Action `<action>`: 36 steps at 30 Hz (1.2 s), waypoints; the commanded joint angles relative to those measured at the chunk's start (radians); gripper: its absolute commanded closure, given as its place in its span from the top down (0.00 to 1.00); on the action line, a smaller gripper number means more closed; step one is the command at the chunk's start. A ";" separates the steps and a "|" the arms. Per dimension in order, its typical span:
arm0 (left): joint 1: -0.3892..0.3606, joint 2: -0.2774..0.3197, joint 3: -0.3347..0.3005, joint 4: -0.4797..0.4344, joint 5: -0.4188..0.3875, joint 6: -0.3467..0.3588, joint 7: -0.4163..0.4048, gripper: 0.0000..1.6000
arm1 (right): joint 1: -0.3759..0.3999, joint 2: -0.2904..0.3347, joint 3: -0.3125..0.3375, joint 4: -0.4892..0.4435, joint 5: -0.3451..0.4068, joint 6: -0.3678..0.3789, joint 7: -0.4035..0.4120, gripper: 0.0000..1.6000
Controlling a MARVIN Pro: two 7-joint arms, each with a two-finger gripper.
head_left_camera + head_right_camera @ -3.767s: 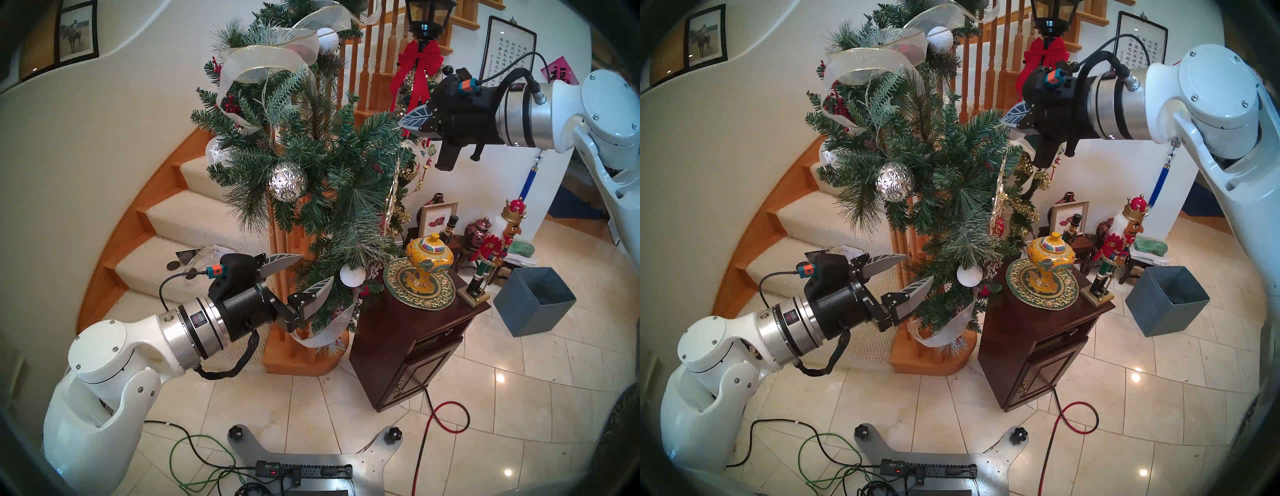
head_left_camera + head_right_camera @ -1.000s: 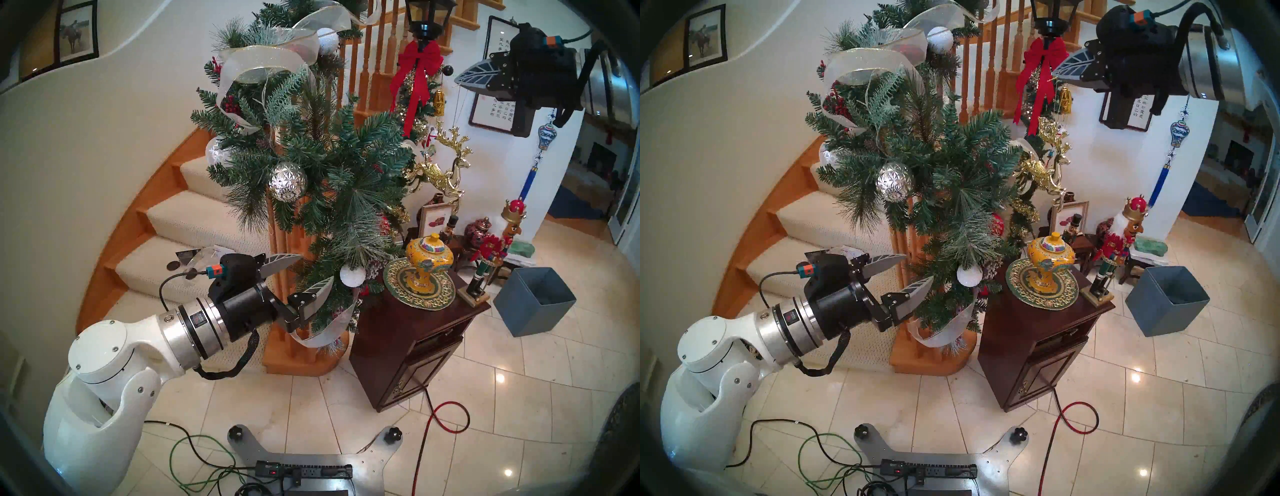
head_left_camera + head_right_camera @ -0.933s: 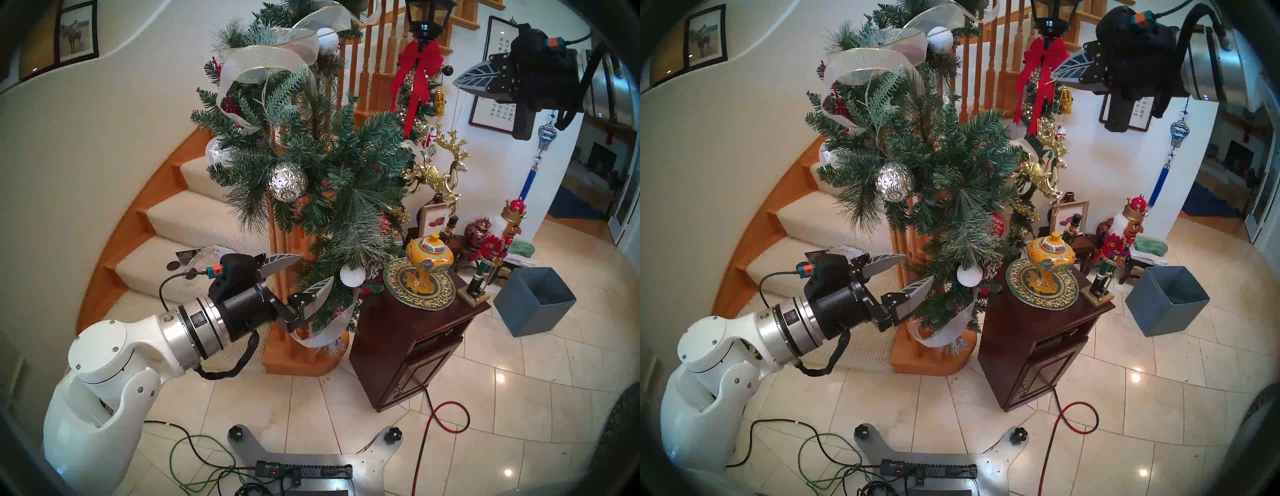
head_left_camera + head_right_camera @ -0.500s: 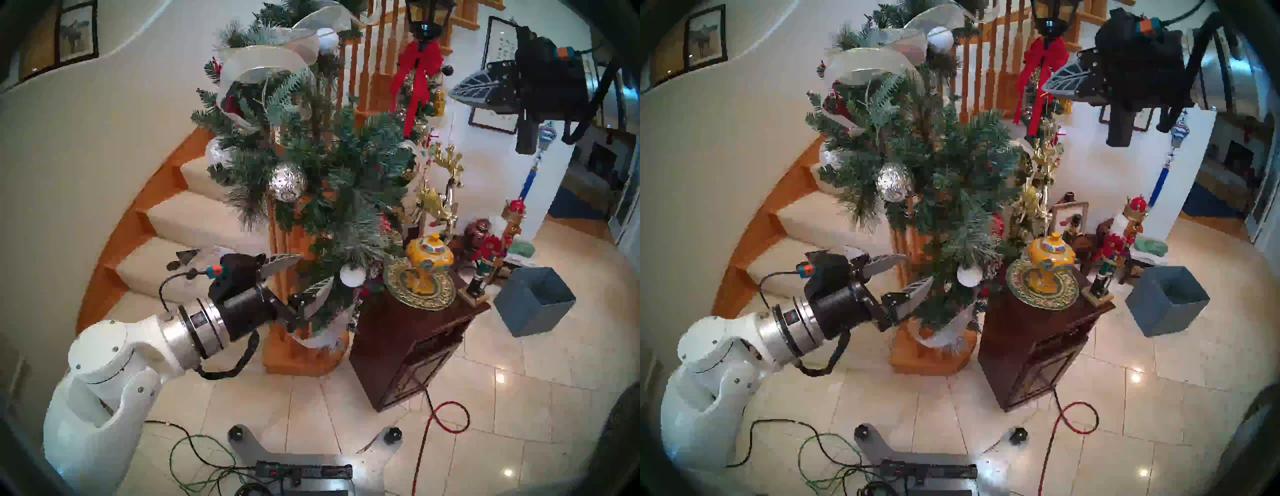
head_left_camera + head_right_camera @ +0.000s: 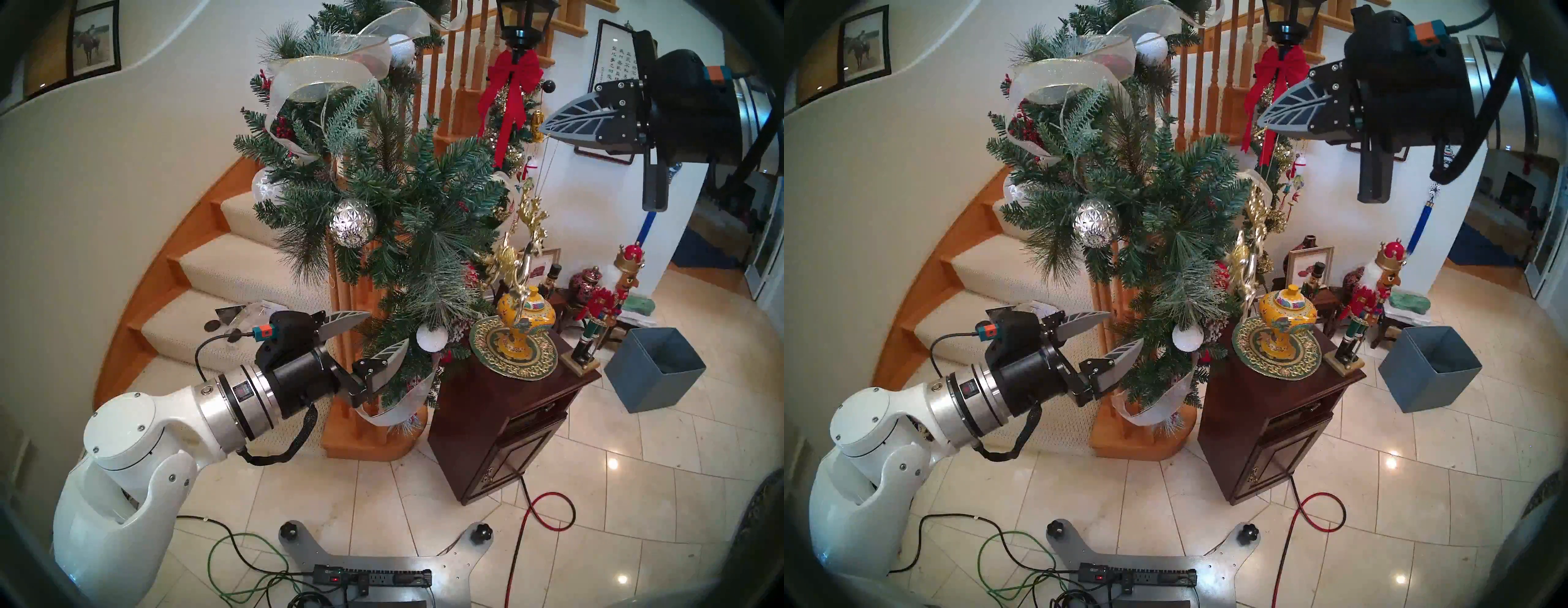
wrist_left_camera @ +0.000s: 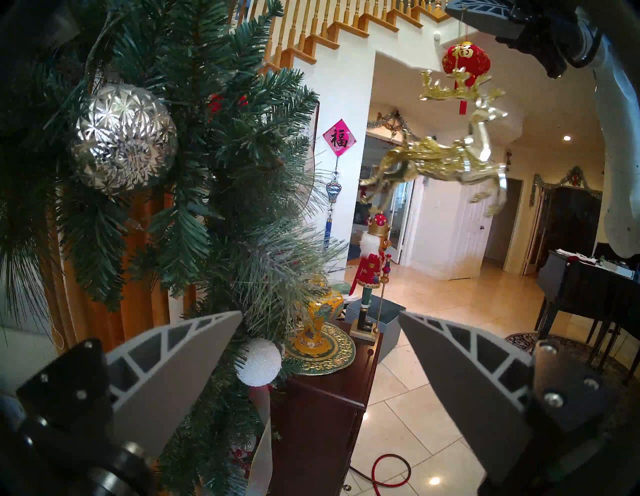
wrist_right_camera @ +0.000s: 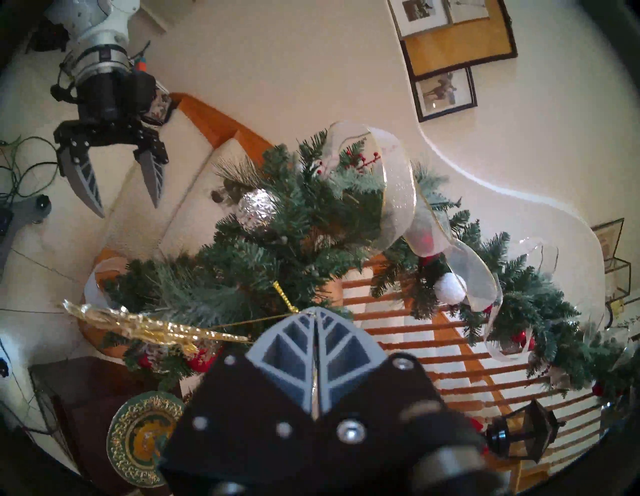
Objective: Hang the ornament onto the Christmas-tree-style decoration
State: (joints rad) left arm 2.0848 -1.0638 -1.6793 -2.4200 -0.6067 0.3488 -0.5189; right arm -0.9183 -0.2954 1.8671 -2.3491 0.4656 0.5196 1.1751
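The gold-and-silver reindeer ornament [image 5: 515, 259] dangles on a thin thread under my right gripper [image 5: 547, 129], which is shut on the thread's top. It hangs just right of the green garland [image 5: 399, 199] with silver ribbon, apart from the branches. It also shows in the head right view [image 5: 1244, 263], the left wrist view [image 6: 446, 162] and edge-on in the right wrist view [image 7: 152, 327]. My left gripper [image 5: 384, 331] is open and empty, low by the garland's bottom, near a white snowy ball [image 5: 432, 337].
A silver faceted ball [image 5: 353, 223] hangs in the garland. A dark wooden cabinet [image 5: 509, 424] with a yellow jar [image 5: 526, 314] stands below the reindeer. Nutcrackers [image 5: 602, 314] and a grey box [image 5: 655, 369] are to the right. A red bow [image 5: 513, 85] hangs behind.
My right gripper has come nearer the camera and slightly left with the thread. The reindeer has dropped lower, swung left toward the garland and turned edge-on. The left arm has not moved.
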 commanded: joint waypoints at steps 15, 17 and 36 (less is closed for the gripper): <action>-0.001 0.000 -0.001 -0.006 0.000 -0.002 0.000 1.00 | 0.072 -0.016 -0.125 -0.019 0.056 -0.036 -0.060 0.00; -0.001 0.000 -0.001 -0.006 0.000 -0.002 0.000 1.00 | 0.091 -0.014 -0.161 -0.016 0.057 -0.042 -0.074 0.00; -0.001 0.000 -0.001 -0.006 0.000 -0.002 0.000 1.00 | 0.311 -0.079 -0.442 0.011 0.011 -0.035 -0.107 0.00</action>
State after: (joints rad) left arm 2.0848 -1.0638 -1.6793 -2.4200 -0.6068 0.3488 -0.5189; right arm -0.7109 -0.3350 1.4899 -2.3563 0.5124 0.4682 1.0835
